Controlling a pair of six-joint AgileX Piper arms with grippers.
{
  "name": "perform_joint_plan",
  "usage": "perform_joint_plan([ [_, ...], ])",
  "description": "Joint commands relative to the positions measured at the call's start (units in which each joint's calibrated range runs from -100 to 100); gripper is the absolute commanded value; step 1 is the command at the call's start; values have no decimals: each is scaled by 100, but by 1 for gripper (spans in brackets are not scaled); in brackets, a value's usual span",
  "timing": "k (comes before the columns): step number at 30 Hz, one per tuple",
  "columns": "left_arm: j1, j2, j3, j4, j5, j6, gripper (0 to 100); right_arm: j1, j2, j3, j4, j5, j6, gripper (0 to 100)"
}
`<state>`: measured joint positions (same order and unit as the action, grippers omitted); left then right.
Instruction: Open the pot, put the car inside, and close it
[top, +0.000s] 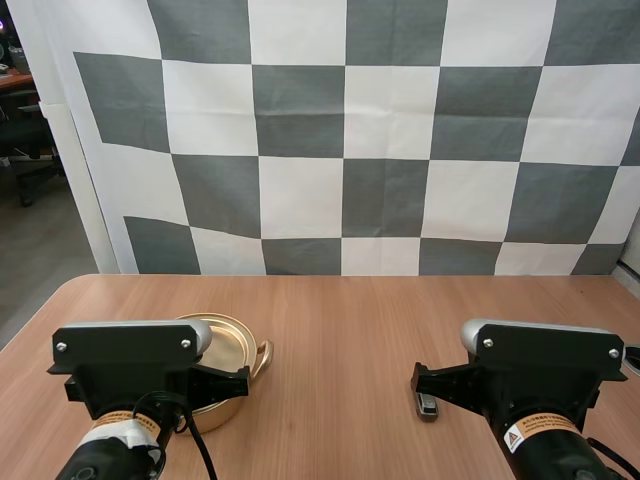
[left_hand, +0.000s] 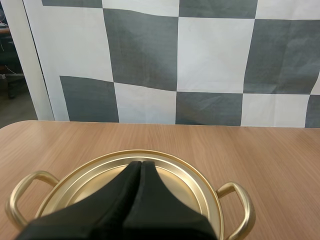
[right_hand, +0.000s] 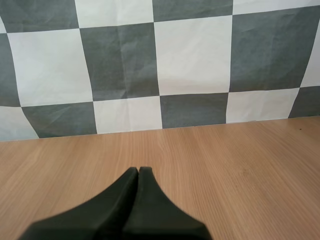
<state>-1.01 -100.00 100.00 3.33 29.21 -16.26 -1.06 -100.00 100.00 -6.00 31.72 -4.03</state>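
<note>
Left gripper (left_hand: 140, 165): fingers pressed together into one wedge, holding nothing. It hangs right over the round gold metal pot (top: 238, 352) with two loop handles, which sits toward the worktop's (top: 340, 310) left edge, on the near side. The flat gold lid (left_hand: 175, 172) looks to be on. A knob, if there is one, is hidden behind the fingers.

Right gripper (right_hand: 138, 171): likewise closed up and empty, with bare wood ahead of it. A small dark grey object (top: 428, 405) lies just beside the right arm, by the worktop's near edge, right of centre. Probably the car, too small to be sure. By my read, no step is done yet.

Risks:
- The left fingers must spread before they go down, or they jab the lid and shove the pot.
- A light pot could lift with the lid or skid toward the left edge.
- The car sits close under the right arm, so that arm has to pull back to reach it — a cramped move could knock it off the near edge.
</note>
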Motion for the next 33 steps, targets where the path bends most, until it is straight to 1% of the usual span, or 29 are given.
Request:
perform_joint_plan([
  [1,-3,0,0,-5,1,-1,0,-2,0,0,47,-12,-3,0],
  [9,-3,0,0,-5,1,-1,0,-2,0,0,637,-28,-3,0],
  [25,-11,0,0,10,4,-1,0,-2,0,0,650,-28,-3,0],
  [33,-11,0,0,10,4,-1,0,-2,0,0,639,-396,-3,0],
])
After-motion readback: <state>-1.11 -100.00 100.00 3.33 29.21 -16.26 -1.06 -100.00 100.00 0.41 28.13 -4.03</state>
